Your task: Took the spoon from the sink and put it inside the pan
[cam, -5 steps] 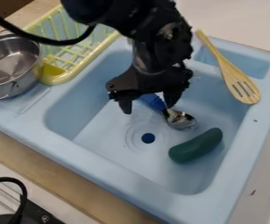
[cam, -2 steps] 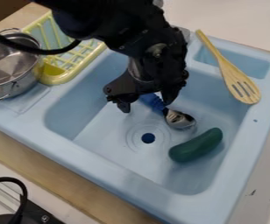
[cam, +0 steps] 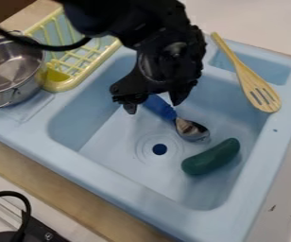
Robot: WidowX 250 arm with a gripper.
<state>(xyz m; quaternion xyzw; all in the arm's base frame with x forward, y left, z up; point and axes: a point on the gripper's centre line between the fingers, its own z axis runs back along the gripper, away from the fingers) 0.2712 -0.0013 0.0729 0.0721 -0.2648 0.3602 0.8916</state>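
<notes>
Looks like it's still at the grab stage: the spoon (cam: 191,129) is lying in the sink (cam: 130,206), blue handle just under the pincer (cam: 153,107), which is spread wide and empty. Next it'd need to line up over that handle, drop and squeeze.

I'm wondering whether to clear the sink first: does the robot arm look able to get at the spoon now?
Probably yes: the gripper hangs open over the blue handle of the spoon, and the green toy vegetable lies clear of it.
</notes>
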